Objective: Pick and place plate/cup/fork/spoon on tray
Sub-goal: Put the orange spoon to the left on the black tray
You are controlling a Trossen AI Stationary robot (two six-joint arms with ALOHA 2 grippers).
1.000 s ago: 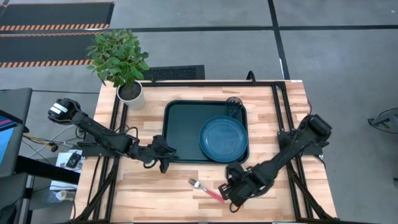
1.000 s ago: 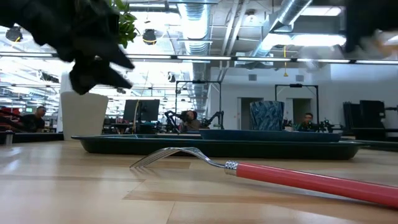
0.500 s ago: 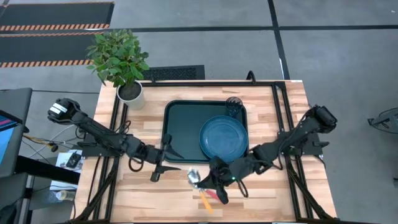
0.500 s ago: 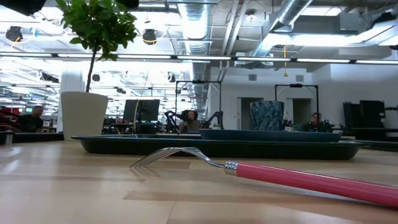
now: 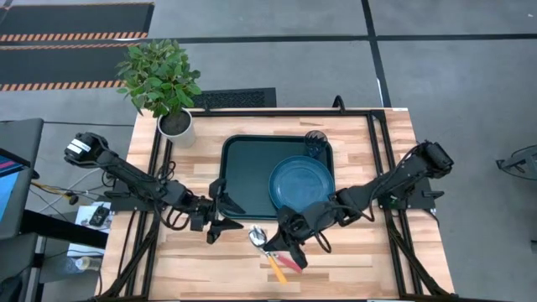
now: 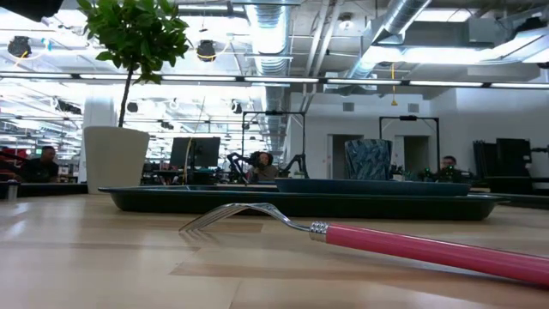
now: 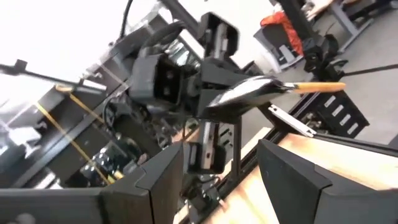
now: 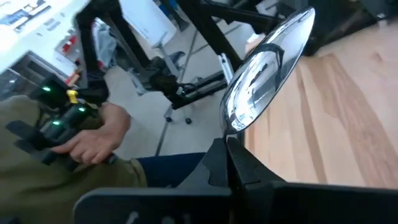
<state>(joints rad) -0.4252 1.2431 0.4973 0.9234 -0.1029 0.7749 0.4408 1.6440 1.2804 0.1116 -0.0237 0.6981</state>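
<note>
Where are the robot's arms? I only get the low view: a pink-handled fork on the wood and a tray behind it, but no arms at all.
Observer: Both are above your frame. The right gripper hangs over the fork, shut on the spoon.
Operator: And the other arm?
Observer: The left gripper is open and holds nothing. It is off the tray's left front corner.
Operator: Is anything on that tray?
Observer: The plate lies in its right half, and the cup stands in the far right corner.
</note>
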